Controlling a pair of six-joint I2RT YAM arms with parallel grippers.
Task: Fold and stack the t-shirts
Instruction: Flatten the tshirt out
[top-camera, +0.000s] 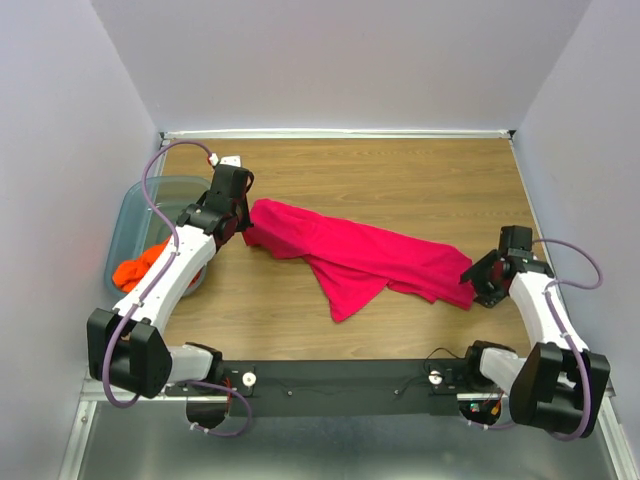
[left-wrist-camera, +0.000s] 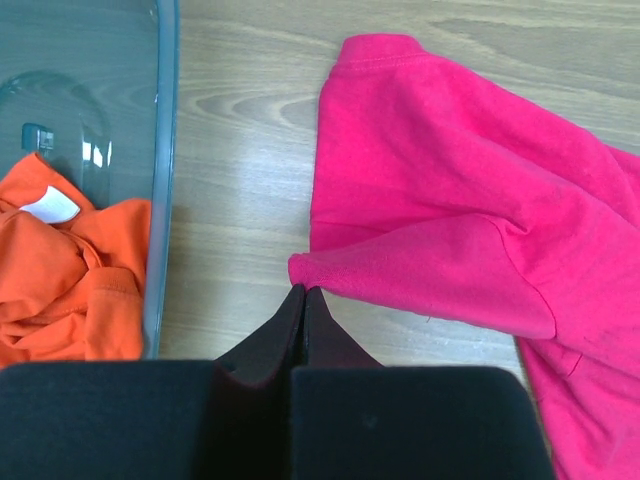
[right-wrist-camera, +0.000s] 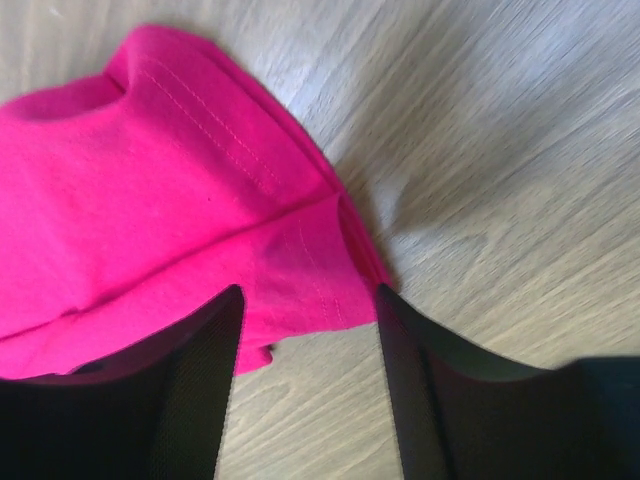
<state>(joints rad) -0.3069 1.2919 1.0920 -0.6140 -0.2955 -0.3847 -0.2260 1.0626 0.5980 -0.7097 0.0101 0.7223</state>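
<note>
Pink shirt (top-camera: 370, 255) lies strung out on the wood table (top-camera: 420, 180). Its long axis runs from far-left to near-right, one arm at each end. The L gripper (left-wrist-camera: 303, 295) is at the far-left end w/ fingers pressed flat together. A corner of cloth comes to a point right at the tips, so it looks nipped there, tho only a sliver.

Now the one that matters: the R gripper (right-wrist-camera: 305, 290) is at the near-right end. Its jaws are apart, medium-wide, and a hemmed corner of the shirt sits right between them. Cloth lies straight ahead of the fingers and to their left, bare wood to their right. Not clamped yet. My read: close straight down on that corner, no reach needed.

Orange shirt (top-camera: 140, 265) is bunched in the blue-grey bin (top-camera: 135, 205) at far left, closest to the L arm, untouched.
</note>
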